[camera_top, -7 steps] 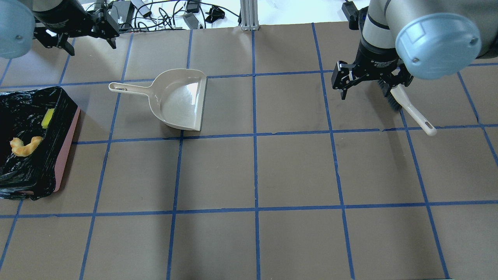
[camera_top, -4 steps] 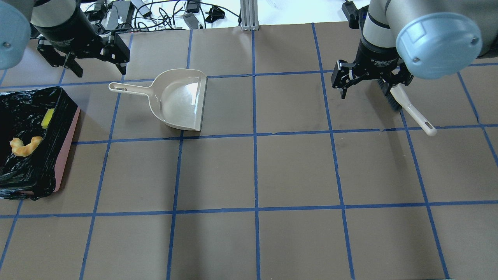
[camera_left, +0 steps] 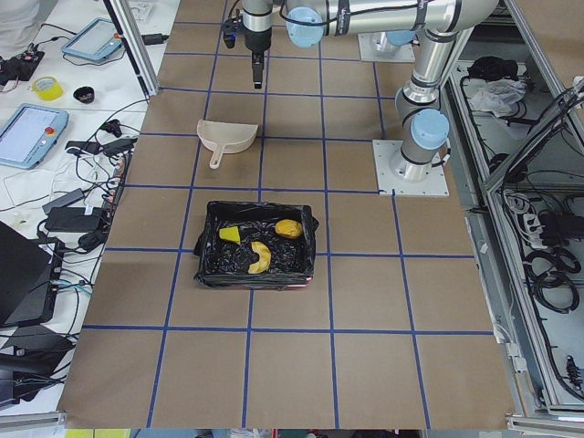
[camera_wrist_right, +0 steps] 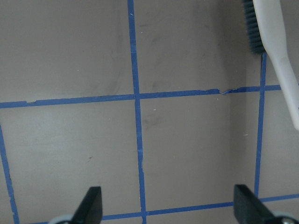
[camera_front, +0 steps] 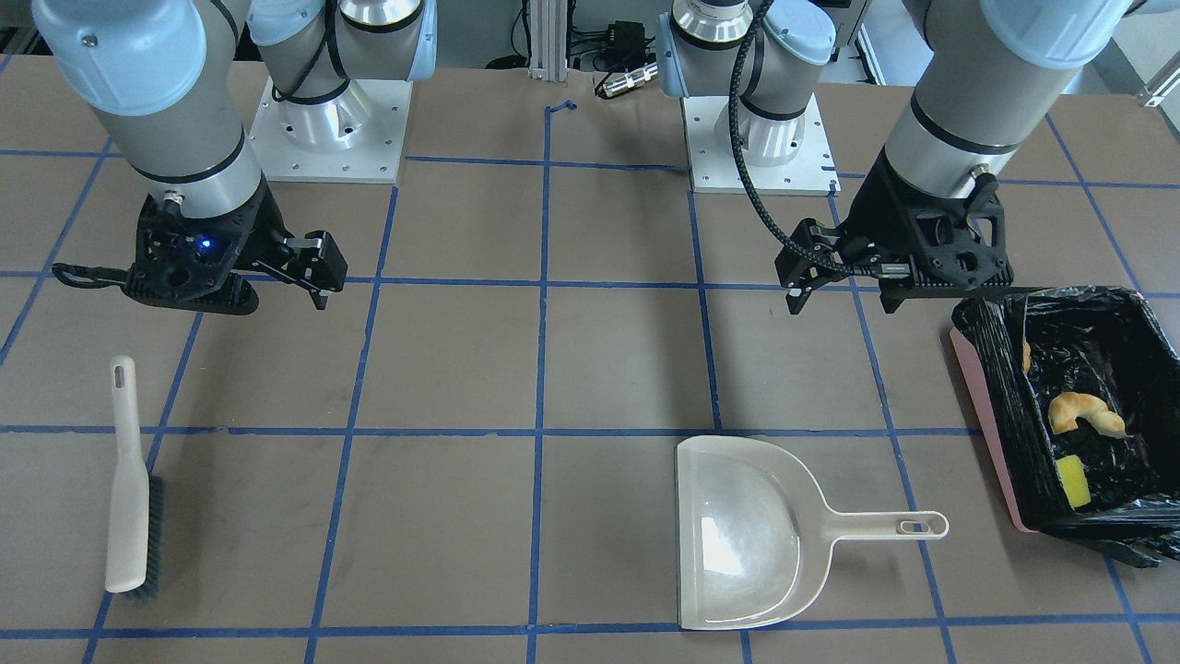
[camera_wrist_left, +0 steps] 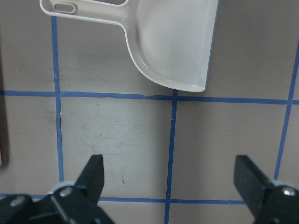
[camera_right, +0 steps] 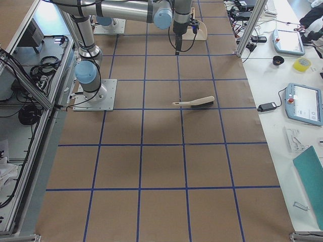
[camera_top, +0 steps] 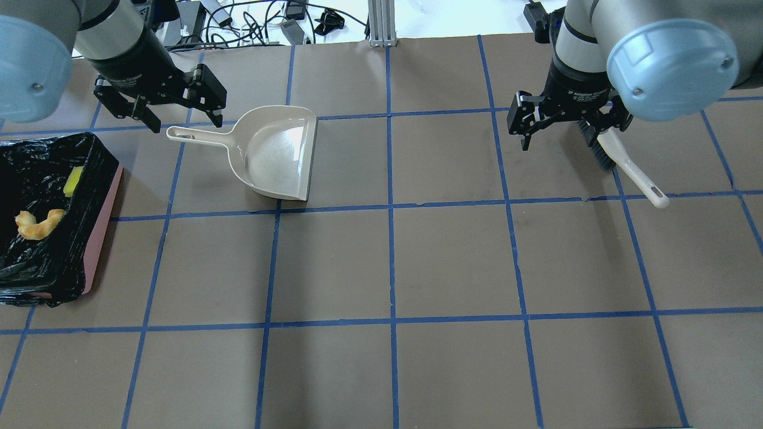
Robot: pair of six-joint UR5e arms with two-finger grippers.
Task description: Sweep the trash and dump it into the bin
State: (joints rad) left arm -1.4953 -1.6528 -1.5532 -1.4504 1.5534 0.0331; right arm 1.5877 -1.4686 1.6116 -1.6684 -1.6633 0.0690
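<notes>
The bin (camera_top: 100, 229), pink-sided with a black bag, stands at the table's left edge; it also shows in the front view (camera_front: 985, 426). In it lie a pale curved rind slice (camera_top: 38, 224), a yellow-green sponge piece (camera_top: 73, 181) and, in the left side view, an orange potato-like lump (camera_left: 288, 228). My left gripper (camera_top: 183, 122) is open and empty, hovering high above the table, well off the dustpan's handle. My right gripper (camera_top: 560, 134) is open and empty, beside the brush.
The beige dustpan (camera_top: 277, 152) lies empty on the table, handle toward the bin. The beige hand brush (camera_top: 626, 164) lies at the right, bristles under my right wrist. Cables and devices lie beyond the far table edge.
My left gripper has moved right and nearer, from the far left corner still high above the table and well off the dustpan's handle. The right arm, dustpan, brush and bin have not moved.
</notes>
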